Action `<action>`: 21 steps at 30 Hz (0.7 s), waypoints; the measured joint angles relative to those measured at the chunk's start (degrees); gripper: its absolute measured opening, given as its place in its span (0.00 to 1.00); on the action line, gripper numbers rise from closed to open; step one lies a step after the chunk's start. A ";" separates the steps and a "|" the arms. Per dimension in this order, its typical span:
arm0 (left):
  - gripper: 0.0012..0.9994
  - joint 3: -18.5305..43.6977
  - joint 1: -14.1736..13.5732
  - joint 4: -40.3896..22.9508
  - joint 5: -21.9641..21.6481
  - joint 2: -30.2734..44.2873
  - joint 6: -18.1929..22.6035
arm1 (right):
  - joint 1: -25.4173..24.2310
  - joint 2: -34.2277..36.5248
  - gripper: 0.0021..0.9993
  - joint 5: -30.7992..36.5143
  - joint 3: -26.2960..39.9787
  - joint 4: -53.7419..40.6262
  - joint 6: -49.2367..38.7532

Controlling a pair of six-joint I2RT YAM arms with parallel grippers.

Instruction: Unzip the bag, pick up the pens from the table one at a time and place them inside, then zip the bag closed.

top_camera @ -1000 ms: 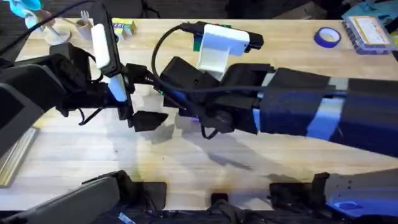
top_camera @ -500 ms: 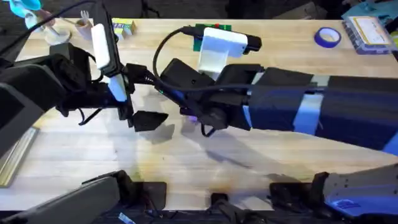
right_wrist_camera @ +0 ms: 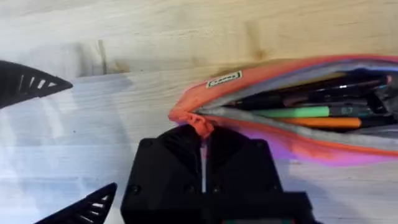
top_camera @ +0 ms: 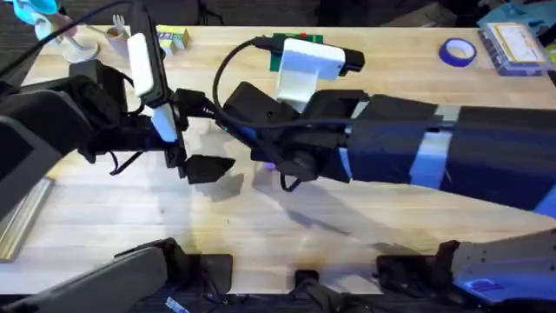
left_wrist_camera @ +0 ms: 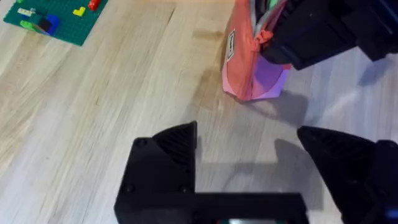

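Right gripper [right_wrist_camera: 202, 140] sits at the end of the bag [right_wrist_camera: 292, 102], fingers pinched tight together on the orange zipper tab [right_wrist_camera: 200, 124]. Bag lies on the table [right_wrist_camera: 124, 37], zip open along the top w/ pens [right_wrist_camera: 298, 112] inside: green, orange, dark ones side by side. Left gripper [left_wrist_camera: 249, 155] hovers just beside the bag's end, not touching, fingers [left_wrist_camera: 177, 140] spread wide apart, nothing between them. From overhead, both arms meet mid-table; green plate w/ bricks [left_wrist_camera: 53, 18] farther off.
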 joint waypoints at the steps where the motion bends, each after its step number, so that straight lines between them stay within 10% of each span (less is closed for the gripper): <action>1: 0.99 0.00 0.00 0.00 0.00 0.00 0.00 | 0.00 0.00 0.03 -0.02 0.00 0.00 -0.28; 21: 0.99 0.00 -0.02 0.00 1.12 0.00 0.00 | 0.00 -7.17 0.03 -1.08 0.00 -0.48 -4.57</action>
